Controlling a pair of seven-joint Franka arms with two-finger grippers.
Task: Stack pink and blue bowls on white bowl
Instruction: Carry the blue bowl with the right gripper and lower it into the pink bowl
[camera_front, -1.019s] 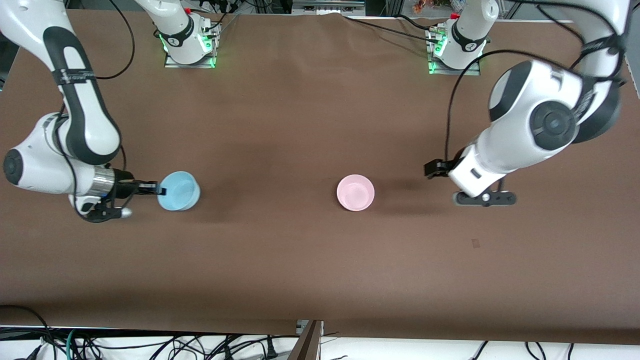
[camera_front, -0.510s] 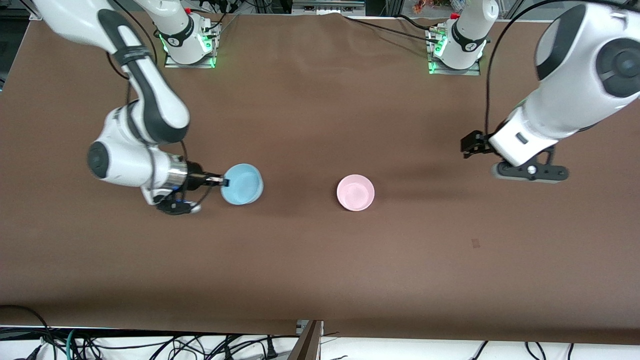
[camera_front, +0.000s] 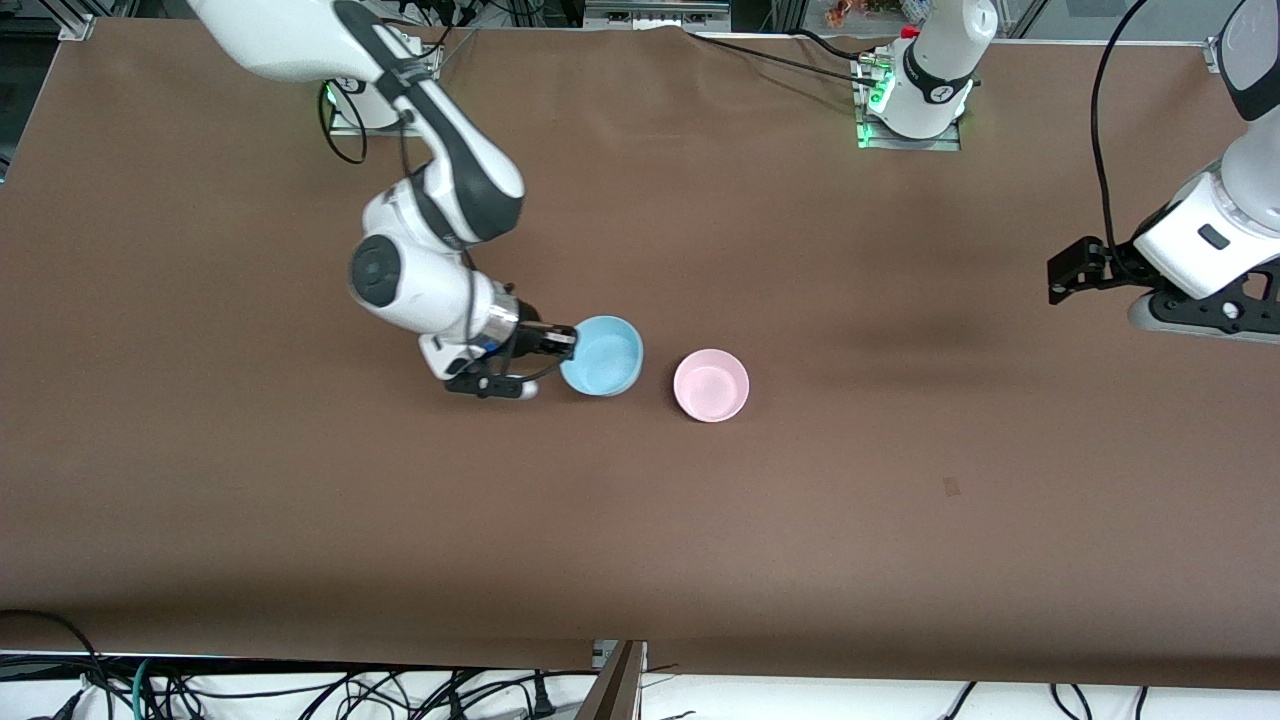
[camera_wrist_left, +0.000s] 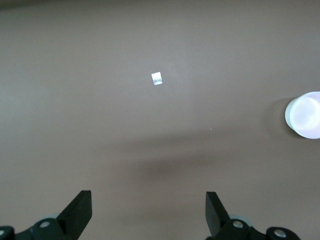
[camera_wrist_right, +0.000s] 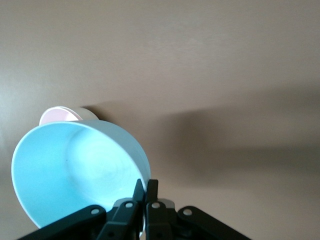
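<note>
Brown table (camera_front: 640, 520), blue bowl (camera_front: 602, 356) (held aloft) beside pink bowl (camera_front: 711, 385)

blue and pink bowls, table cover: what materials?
Blue bowl, pinched at its rim by the right gripper: likely thin plastic, smooth, evenly coloured. Pink bowl: same look, probably plastic too. Table cover: matte brown, faintly creased near the bases; paper or cloth, unclear.

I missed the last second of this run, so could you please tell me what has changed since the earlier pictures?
The right hand, shut on the blue bowl by its rim, has carried it along the table from the right arm's end until it is just beside the pink bowl. The left hand, open with nothing in it, has drawn back toward the left arm's end. The pink bowl has stayed where it was.
</note>
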